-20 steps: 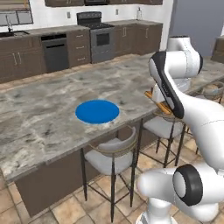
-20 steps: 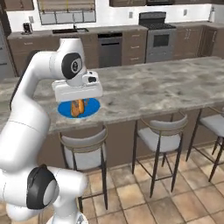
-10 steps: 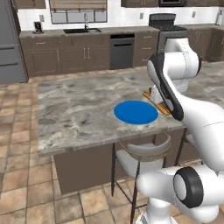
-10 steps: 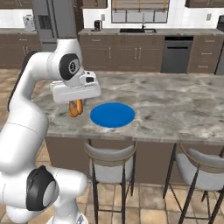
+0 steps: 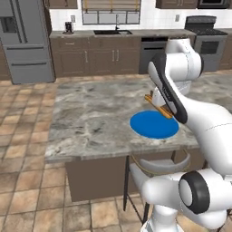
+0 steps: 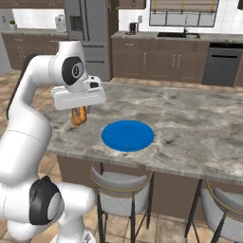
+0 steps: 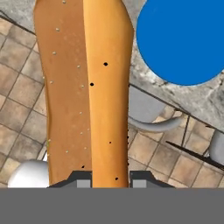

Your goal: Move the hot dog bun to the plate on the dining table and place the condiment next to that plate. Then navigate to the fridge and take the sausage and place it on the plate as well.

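pincer (image 7: 109, 177) clamps hot dog bun (image 7: 83, 87) | tan-orange, speckled, split | beside plate (image 7: 186, 39)

No legible text or labels anywhere.

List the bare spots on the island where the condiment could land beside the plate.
The table is bare marble on every visible side of the plate; widest is the stretch toward the fridge-side end. Only the pincer, shut on the bun, hangs beside the plate.

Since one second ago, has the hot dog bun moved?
Yes. In the right base view the hot dog bun overlapped the plate; now it hangs left of it, apart.
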Motion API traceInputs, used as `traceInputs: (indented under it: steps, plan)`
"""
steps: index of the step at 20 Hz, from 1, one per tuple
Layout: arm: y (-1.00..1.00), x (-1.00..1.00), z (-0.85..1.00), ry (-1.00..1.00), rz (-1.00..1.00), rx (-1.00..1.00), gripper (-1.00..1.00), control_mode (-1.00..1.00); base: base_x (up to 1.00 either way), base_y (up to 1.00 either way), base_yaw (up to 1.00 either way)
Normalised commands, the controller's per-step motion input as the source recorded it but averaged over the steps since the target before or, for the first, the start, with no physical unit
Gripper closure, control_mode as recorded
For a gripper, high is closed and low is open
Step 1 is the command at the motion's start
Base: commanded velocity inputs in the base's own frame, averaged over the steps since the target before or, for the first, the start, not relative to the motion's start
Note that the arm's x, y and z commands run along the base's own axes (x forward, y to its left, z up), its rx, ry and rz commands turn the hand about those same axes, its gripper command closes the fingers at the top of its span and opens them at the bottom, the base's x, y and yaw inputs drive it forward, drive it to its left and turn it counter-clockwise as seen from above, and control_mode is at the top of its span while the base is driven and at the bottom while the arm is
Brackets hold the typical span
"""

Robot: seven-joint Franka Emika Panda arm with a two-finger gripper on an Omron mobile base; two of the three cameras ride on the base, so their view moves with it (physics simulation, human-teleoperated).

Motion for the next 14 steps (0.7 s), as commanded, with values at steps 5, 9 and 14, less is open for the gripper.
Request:
traceInputs:
  steps: [5,9,14]
  plan:
    - [-0.19,0.18,-0.02,0.02,0.04,0.03,1.0,-1.0,0.28,-0.26,0.06]
    - [-0.25,0.74,-0.29,0.06,0.09,0.02,1.0,-1.0,0.0,0.0,0.0]
    - [-0.22,0.88,-0.28,0.07,0.05,0.0,1.0,-1.0,0.0,0.0,0.0]
